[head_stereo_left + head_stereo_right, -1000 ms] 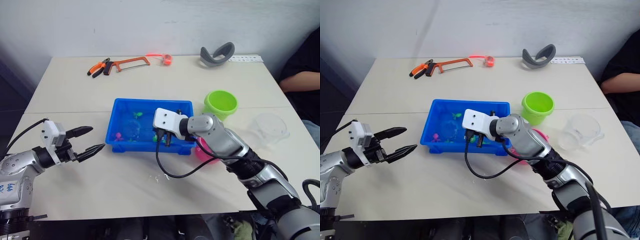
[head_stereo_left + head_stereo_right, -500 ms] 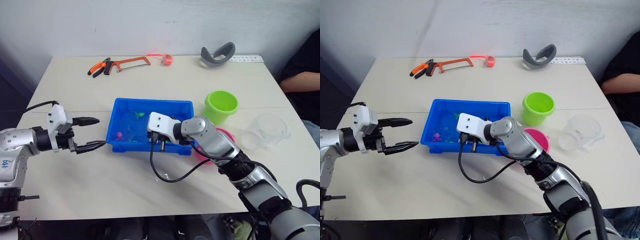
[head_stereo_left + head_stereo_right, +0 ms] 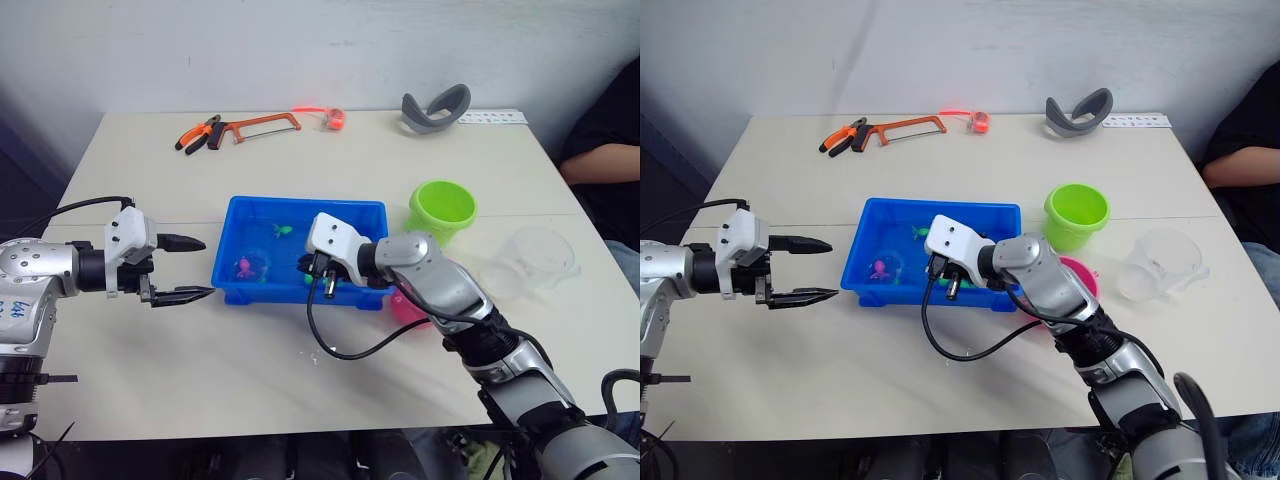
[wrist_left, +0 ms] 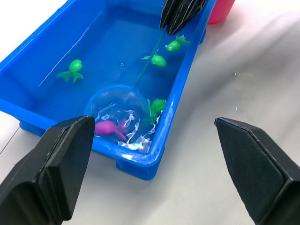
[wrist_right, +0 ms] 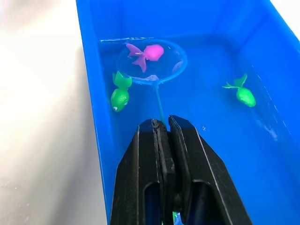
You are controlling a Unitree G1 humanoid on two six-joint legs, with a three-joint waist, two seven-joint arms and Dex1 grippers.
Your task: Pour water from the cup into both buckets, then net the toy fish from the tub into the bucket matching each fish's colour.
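Head stereo pair: high, facing forward-down over bench point(image 3: 330, 160), whole bench top in frame, both eyes share same scene with slight side offset. Left wrist cam: just off tub's point(image 4: 140, 161) short end, looks along tub, close. Right wrist cam: above tub point(image 5: 96, 112), looks steeply down into water, very close. Shared by all views: tub interior, net point(image 5: 152, 68), fish point(image 5: 149, 52).

Over the last second the left gripper point(image 3: 188, 268), jaws spread, has stayed above the worktop point(image 3: 250, 370) and swung in toward the tub point(image 3: 232, 232), while the right gripper point(image 5: 163, 136) has drawn the net point(image 5: 152, 62) through the water under a pink fish point(image 5: 149, 53).
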